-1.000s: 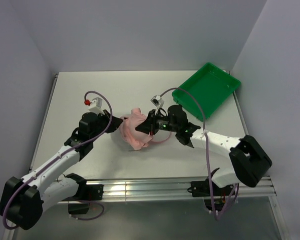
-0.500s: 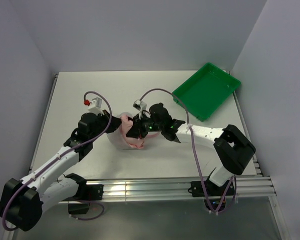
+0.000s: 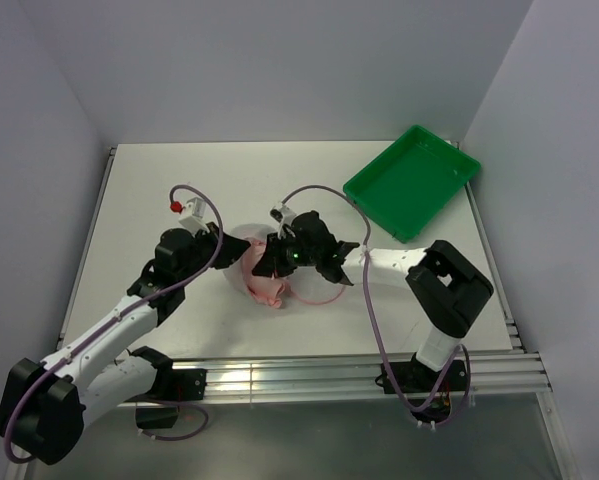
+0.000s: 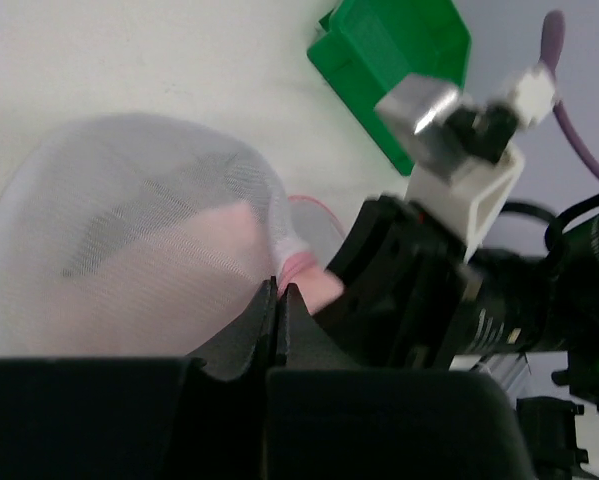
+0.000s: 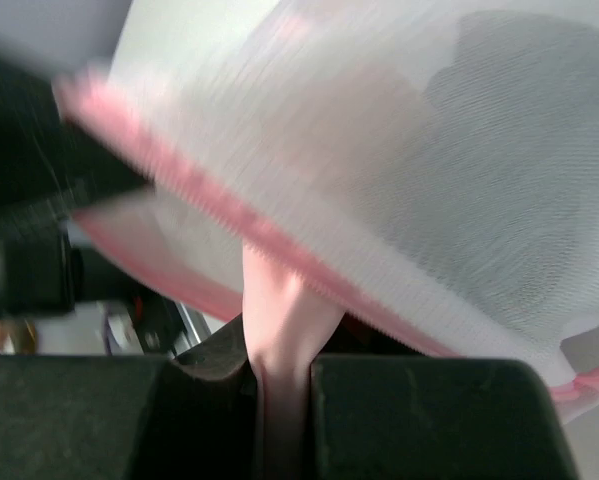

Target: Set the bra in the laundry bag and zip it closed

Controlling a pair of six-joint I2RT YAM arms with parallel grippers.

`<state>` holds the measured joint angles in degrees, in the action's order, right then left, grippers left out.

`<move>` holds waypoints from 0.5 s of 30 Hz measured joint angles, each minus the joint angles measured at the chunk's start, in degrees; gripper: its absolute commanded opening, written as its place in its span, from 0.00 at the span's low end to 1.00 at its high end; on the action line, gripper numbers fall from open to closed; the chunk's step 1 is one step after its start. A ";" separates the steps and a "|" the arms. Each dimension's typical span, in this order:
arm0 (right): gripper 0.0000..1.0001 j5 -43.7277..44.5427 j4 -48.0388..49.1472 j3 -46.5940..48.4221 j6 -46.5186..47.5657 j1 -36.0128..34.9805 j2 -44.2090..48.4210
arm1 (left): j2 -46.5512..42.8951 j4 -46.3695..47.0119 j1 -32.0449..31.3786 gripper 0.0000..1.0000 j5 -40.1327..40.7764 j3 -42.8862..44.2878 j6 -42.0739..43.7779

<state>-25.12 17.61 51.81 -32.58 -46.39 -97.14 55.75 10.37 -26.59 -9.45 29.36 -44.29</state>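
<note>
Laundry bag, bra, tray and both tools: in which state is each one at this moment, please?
laundry bag: zip open, held at its rim, pink cloth showing through the mesh.
bra: partly inside the bag, one part gripped outside the rim.
green tray: empty.
left tool: shut on the bag's rim.
right tool: shut on the bra.

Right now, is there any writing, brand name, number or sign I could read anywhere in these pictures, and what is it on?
None: no word, number, brand or sign can be read in any view.
green tray: plain, no label.
laundry bag: bare mesh, no tag showing.
bra: plain pink cloth.
The right wrist view is blurred, so small print there could not be read anyway.
</note>
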 measured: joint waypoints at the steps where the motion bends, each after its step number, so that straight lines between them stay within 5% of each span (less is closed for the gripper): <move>1: 0.00 1.51 0.39 0.00 -1.70 0.02 0.15 | -0.76 -0.09 0.00 0.00 -0.26 -0.94 -0.42; 15: 0.00 35.28 0.70 5.01 -24.00 -5.68 -1.79 | -2.43 -1.57 0.13 0.00 -6.34 -4.98 -8.33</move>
<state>10.15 18.31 56.82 -56.58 -52.07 -98.94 53.32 8.80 -26.46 -15.79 24.38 -52.62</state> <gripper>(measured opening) 0.122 0.021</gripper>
